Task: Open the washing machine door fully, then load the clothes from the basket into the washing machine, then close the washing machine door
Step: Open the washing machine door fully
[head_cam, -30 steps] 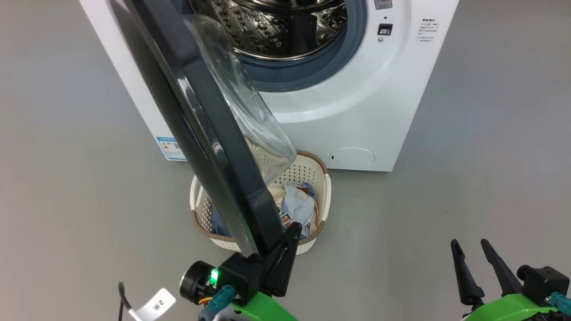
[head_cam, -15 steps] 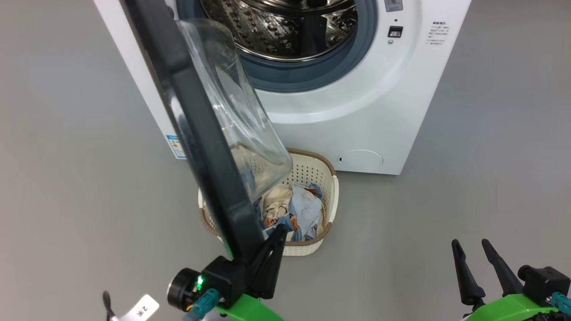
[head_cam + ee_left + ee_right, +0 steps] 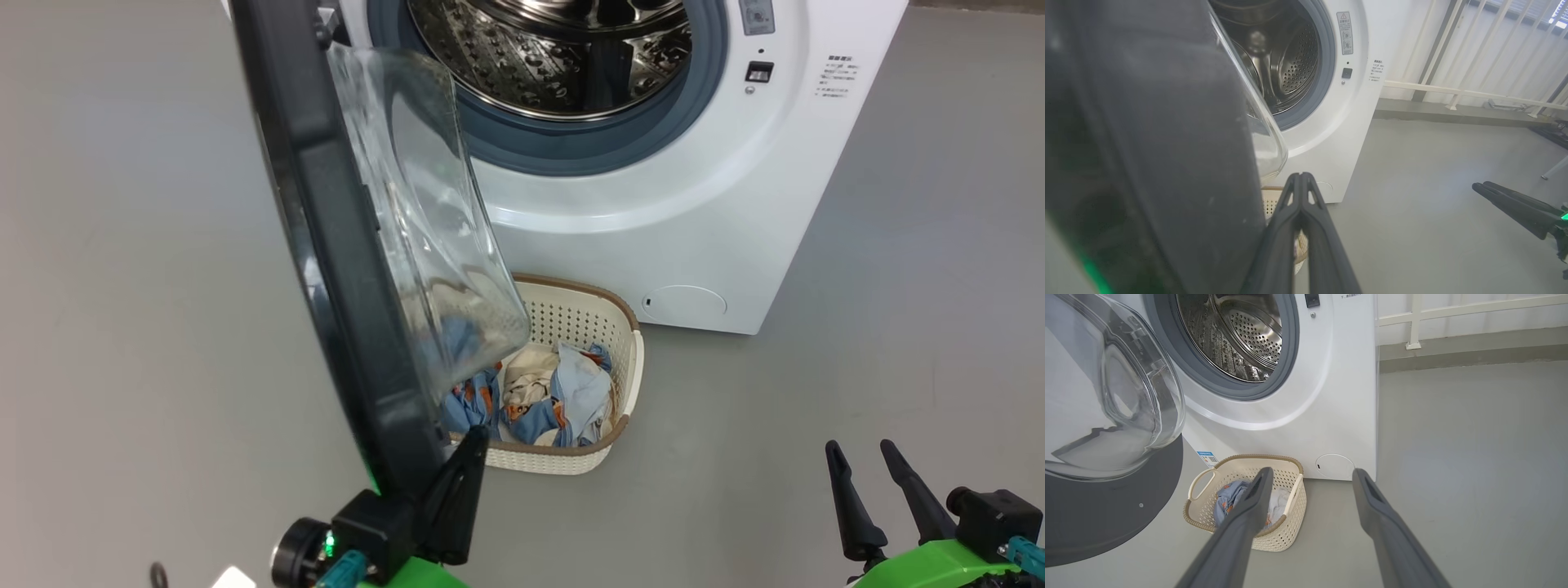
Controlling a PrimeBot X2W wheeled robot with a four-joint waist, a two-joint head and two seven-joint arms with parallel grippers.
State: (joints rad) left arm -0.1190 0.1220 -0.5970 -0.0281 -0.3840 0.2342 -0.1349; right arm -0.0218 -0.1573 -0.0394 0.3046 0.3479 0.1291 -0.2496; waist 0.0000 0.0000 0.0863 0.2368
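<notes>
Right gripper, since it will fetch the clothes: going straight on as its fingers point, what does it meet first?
Probably the washing machine's lower front near the round filter cover, just right of the basket. The open right gripper seems to miss the basket; depth unclear.

The door [image 3: 343, 269] stands open, edge-on, a tall dark wall; everything left of it is cut off from the washer [image 3: 694, 204]. Its glass bowl [image 3: 424, 229] bulges to the right and overhangs the left part of the basket [image 3: 633, 367]. Right of the door the drum mouth [image 3: 563, 57] is unblocked, and the clothes [image 3: 555, 392] lie uncovered from above. The floor [image 3: 816, 408] right of the door is bare. The left fingers [image 3: 461, 482], pressed together, stand just right of the door's near edge.
</notes>
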